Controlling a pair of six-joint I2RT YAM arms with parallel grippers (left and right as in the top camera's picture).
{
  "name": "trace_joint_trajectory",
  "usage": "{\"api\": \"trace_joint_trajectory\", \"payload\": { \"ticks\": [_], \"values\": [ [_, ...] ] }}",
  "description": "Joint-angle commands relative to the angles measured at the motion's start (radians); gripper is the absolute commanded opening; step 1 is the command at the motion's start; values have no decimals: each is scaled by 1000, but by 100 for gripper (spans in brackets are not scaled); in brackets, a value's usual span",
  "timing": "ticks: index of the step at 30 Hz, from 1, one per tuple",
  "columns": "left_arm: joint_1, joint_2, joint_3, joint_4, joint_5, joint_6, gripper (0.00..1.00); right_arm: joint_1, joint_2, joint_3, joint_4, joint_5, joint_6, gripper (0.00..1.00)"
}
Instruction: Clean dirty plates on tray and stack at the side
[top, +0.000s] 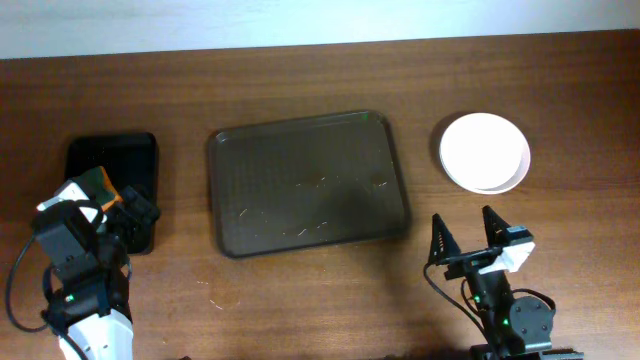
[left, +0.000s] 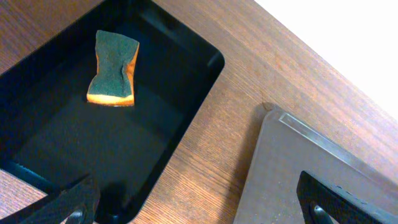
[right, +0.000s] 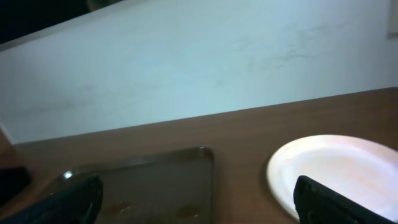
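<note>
The large dark brown rectangular tray (top: 310, 185) lies at the centre of the brown wooden worktop (top: 300, 300), its bare surface marked by pale scratches. The round white plates (top: 485, 152) sit stacked on the worktop to the right of this tray, apart from its rim. A lower rim shows offset beneath the top plate, but the number in the stack cannot be told (only white is visible from overhead). The small glossy black tray (left: 186, 93) lies to the left, with a strip of worktop between the two trays; the left arm (top: 80, 265) covers part of it in the overhead view. A green-and-orange sponge (left: 113, 70) lies on its floor, clear of the walls. The left claw (left: 199, 208) hangs over the black tray's edge, fingers spread wide and holding nothing; only the fingertips enter the wrist view. The right claw (top: 465, 238) is likewise spread wide and holding nothing, with open worktop between it and the plates. The right wrist view is blurred and cuts the plate at its edge
</note>
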Motion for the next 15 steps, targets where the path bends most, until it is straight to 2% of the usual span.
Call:
{"api": "trace_joint_trajectory", "payload": {
  "ticks": [1, 3, 4, 7, 15],
  "values": [
    [2, -4, -2, 1, 11, 8, 100, -56, -11, -10, -42, 60, 3, 98],
    [2, -4, -2, 1, 11, 8, 100, -56, -11, -10, -123, 145, -30, 99],
    [2, -4, -2, 1, 11, 8, 100, -56, -11, -10, -123, 141, -126, 98],
    [2, -4, -2, 1, 11, 8, 100, -56, -11, -10, -123, 142, -254, 98],
    [2, -4, -2, 1, 11, 8, 100, -56, -11, -10, -123, 139, -315, 98]
  ]
}}
